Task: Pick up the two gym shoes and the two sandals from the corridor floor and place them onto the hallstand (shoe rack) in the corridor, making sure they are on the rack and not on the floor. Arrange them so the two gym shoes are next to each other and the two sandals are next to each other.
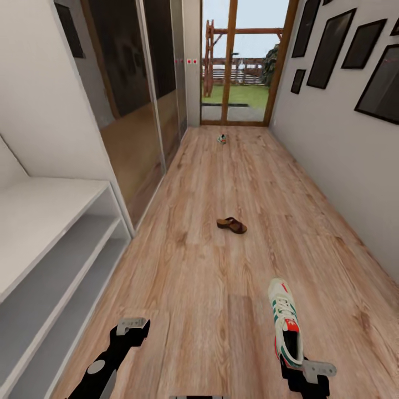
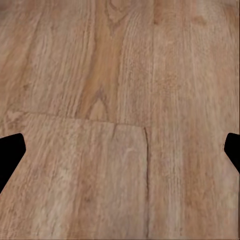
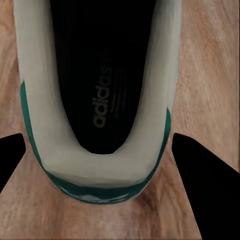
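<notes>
My right gripper (image 1: 306, 372) holds the heel of the nearest sneaker (image 1: 286, 323), just ahead of me on my right side. In the right wrist view the shoe's heel collar (image 3: 97, 165) lies between my two fingertips (image 3: 200, 185), one on each side, closed in on the heel and gripping it. The shoe's long axis runs straight away from me, heel toward me and toe pointing down the corridor, so my fingers straddle it across its width; I judge that carrying the gripped shoe along is what comes next.

My left gripper (image 1: 132, 327) hangs open and empty over bare planks, closer to the shoe rack (image 1: 50, 244) at my left than to any shoe.

Farther down the middle of the floor lies one brown sandal (image 1: 231, 224), well apart from both hands. Much farther, near the glass door (image 1: 244, 61), sits the second sneaker (image 1: 221, 138).
</notes>
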Robot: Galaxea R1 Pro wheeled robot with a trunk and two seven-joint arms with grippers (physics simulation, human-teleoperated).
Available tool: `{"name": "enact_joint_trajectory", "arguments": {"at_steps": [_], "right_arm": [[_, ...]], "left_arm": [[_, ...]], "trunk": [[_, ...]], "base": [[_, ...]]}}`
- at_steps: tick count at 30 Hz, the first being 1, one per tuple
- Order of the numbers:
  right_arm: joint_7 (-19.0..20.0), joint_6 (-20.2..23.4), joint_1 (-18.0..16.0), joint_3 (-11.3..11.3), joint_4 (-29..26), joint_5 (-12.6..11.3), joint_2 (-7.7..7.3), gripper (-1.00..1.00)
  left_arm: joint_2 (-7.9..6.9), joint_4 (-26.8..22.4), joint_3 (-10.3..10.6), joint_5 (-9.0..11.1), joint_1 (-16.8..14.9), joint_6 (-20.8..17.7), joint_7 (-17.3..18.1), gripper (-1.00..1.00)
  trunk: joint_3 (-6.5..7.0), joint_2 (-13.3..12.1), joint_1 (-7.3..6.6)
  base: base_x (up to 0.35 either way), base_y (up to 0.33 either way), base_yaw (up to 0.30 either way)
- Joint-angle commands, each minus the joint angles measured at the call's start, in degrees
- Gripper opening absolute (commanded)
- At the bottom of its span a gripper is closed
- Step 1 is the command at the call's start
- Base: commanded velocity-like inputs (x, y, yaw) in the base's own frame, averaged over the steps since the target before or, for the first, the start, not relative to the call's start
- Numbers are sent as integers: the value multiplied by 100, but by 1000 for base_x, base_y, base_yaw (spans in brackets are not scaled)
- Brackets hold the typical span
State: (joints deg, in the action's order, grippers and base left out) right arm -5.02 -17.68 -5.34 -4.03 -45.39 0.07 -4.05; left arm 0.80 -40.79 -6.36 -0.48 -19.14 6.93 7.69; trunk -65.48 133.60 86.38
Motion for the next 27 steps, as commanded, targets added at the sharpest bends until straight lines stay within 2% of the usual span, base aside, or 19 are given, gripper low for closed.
{"name": "enact_joint_trajectory", "arguments": {"at_steps": [1,12,22,27], "right_arm": [[-17,-16,-5,7,4,2,-2,-100],[-17,-16,-3,8,10,2,0,-100],[-17,-16,-3,7,5,2,-1,-100],[-17,-16,-2,7,4,2,-1,-100]], "left_arm": [[8,1,-41,-5,-2,10,56,100],[5,1,-41,-5,-2,10,57,100],[-1,1,-41,-5,-2,10,57,100],[-1,-1,-41,-5,-2,10,62,100]], "trunk": [[-4,1,3],[-4,1,3],[-4,1,3],[-4,1,3]], "base": [[339,0,-278],[339,0,-270],[339,1,-39],[339,61,-170]]}}
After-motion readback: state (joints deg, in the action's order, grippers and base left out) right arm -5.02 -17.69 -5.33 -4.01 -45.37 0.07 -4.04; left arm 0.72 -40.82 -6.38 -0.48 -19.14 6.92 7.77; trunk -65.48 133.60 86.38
